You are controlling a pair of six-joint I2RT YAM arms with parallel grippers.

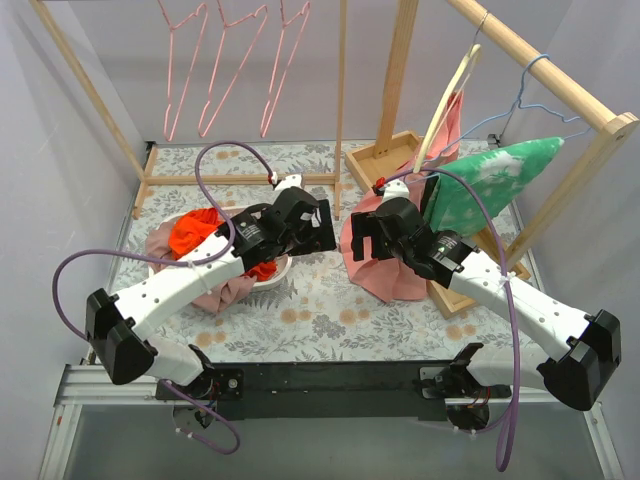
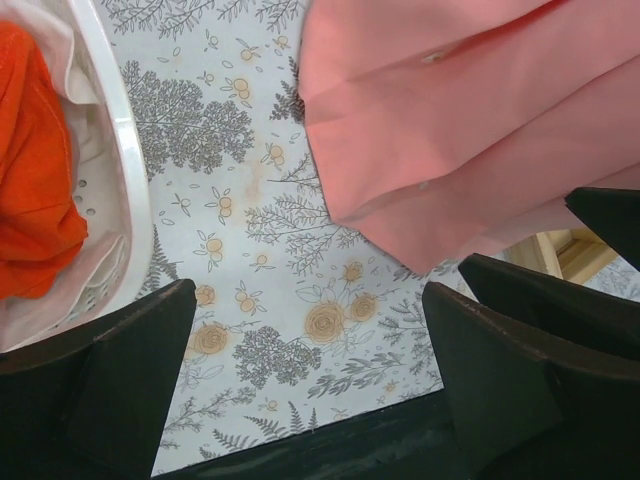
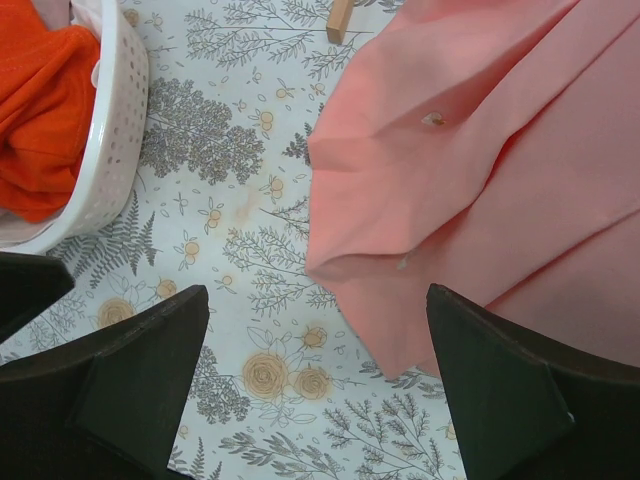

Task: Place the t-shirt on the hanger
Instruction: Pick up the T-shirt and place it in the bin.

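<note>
Both tools are wide open and empty. Your left tool hovers over the floral surface, between the white basket and the dusty-pink cloth. Your right tool faces it from just beside, at that cloth's near edge, with nothing between its fingers either.

The orange-red t-shirt lies crumpled in the basket, to the left of both tools. The three pink wire hangers hang on the far rail, well apart from it.

Expect the shirt to be light, limp and quick to bunch, and it will sag from wherever you pinch it. I can't pick out the collar or shoulders in that heap, so I'd take a raised fold near the top and lift it clear of the rim. The thin wire hanger will likely swing at a touch.
</note>
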